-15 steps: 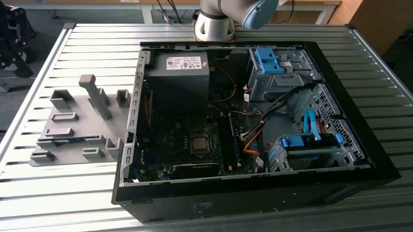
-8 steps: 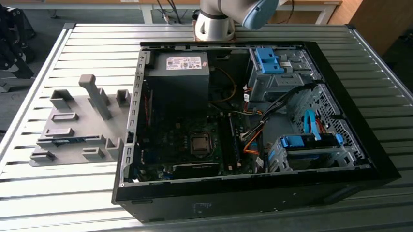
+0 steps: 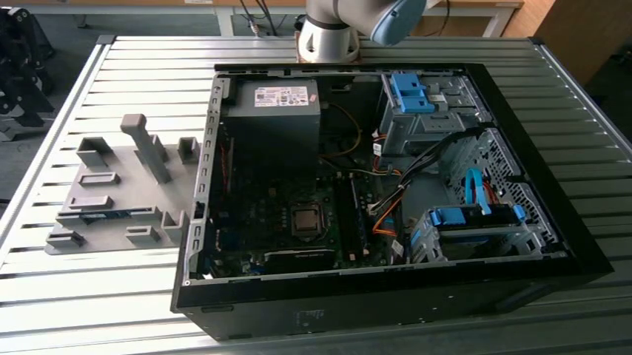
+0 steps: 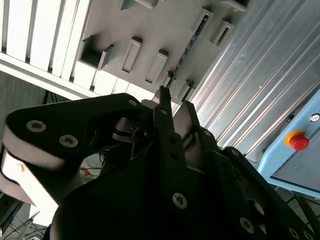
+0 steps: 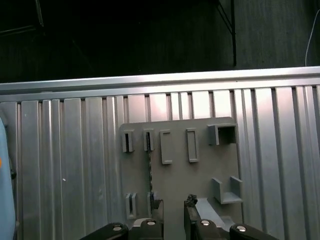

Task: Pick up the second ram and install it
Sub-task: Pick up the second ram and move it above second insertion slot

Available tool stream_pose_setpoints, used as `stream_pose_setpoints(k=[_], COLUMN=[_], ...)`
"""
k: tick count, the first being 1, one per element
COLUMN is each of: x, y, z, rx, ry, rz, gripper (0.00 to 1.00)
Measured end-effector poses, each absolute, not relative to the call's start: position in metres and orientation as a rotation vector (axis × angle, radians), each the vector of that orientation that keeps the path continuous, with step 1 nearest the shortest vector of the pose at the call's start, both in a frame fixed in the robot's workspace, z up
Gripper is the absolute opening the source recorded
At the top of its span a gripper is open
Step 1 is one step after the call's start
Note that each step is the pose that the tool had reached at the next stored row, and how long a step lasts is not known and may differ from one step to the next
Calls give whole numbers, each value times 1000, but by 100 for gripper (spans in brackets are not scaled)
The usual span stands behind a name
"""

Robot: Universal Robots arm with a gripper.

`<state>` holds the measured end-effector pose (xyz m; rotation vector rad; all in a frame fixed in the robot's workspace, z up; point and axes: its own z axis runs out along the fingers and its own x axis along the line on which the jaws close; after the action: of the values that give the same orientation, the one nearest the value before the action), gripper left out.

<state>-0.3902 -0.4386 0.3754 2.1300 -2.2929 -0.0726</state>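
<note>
Jaws stood open before the grey fixture (image 5: 200, 170) on the table (image 5: 75, 150).
The second ram (image 5: 148, 175) stood edgewise in its slots, just ahead of the jaws, untouched.

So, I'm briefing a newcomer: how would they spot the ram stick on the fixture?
Find the grey fixture plate on the exterior view's left of the open computer case. The ram stick spans two slotted blocks there: the only thin green-blue strip among plain grey shapes.

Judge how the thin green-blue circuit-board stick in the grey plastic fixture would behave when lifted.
Probably stiff: the thin green-blue circuit-board stick runs straight between the grey plastic fixture's slots. Likely light, being so thin. Standing on edge, it may tip if nudged sideways.
</note>
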Motion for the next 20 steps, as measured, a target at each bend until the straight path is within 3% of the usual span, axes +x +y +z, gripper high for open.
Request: stream_pose_setpoints(k=[3,4,20], x=[-394,-397,-405], y=[-441,-441,-443], z=[373,372,356], rx=[2138,2139,2207], ry=[-2287,-2288,-2225], rz=[-71,-70,-69], gripper=[35,42,42])
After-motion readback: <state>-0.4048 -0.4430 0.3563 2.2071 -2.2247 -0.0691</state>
